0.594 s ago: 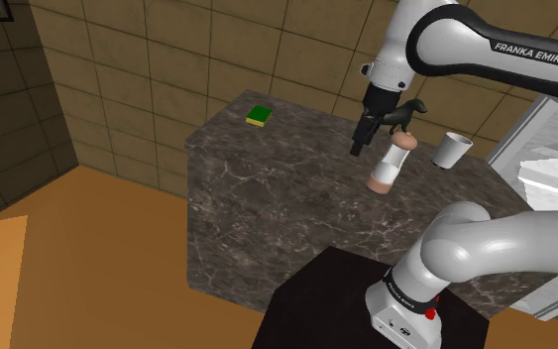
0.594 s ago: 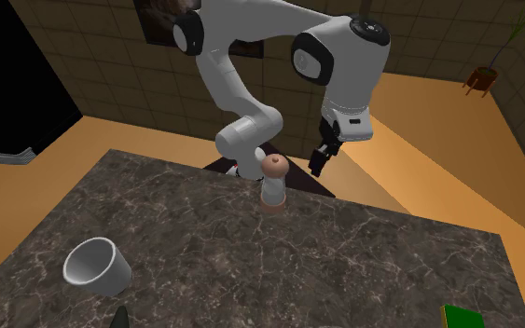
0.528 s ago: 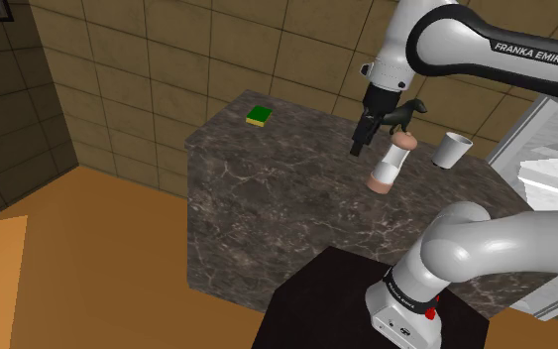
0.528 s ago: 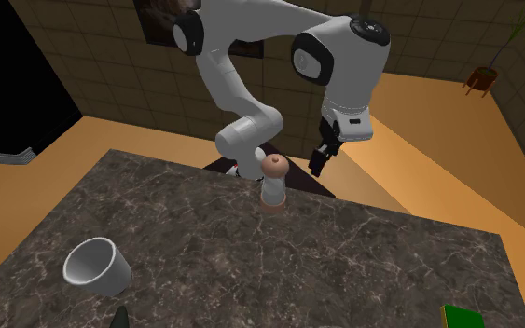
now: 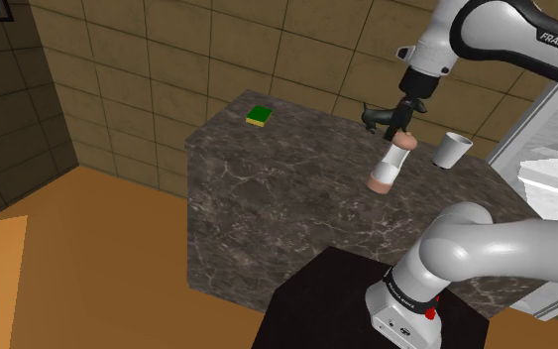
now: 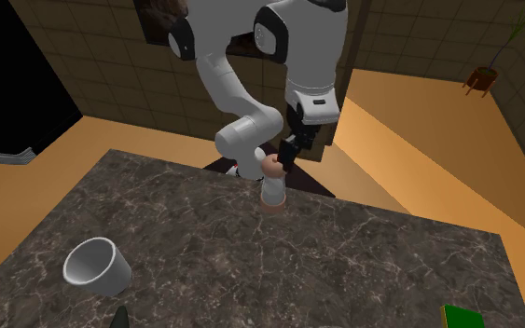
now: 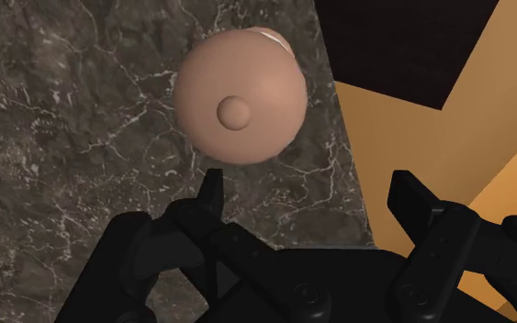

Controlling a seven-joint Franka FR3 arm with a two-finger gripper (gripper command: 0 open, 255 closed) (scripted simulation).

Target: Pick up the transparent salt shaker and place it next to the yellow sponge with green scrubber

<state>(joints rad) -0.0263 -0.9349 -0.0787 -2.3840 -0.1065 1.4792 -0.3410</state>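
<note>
The salt shaker [image 5: 389, 166] stands upright on the dark marble counter [image 5: 267, 188]; it has a pale body with a pinkish-tan domed cap and base. My black gripper [image 5: 401, 125] hovers just above and slightly beside its cap [image 6: 272, 167]. In the wrist view the round cap [image 7: 240, 107] lies just beyond one fingertip [image 7: 212, 191], not between the two; the fingers stand apart, so the gripper [image 7: 311, 197] is open and holds nothing. The yellow sponge with green top [image 5: 259, 116] lies at the counter's far corner, well apart from the shaker; its green face [image 6: 463, 317] shows at the second exterior view's lower right.
A white cup [image 5: 452, 149] stands on the counter to the shoulder view's right of the shaker, and a small dark animal figurine [image 5: 376, 117] behind it. The counter edge [image 7: 362, 183] runs close to the shaker, with orange floor [image 6: 409, 140] below. My stand [image 5: 316, 307] is nearby.
The arm has swung toward the shoulder view's right, carrying the gripper from beside the shaker to just above its cap. The shaker, cup and sponge have not moved.
</note>
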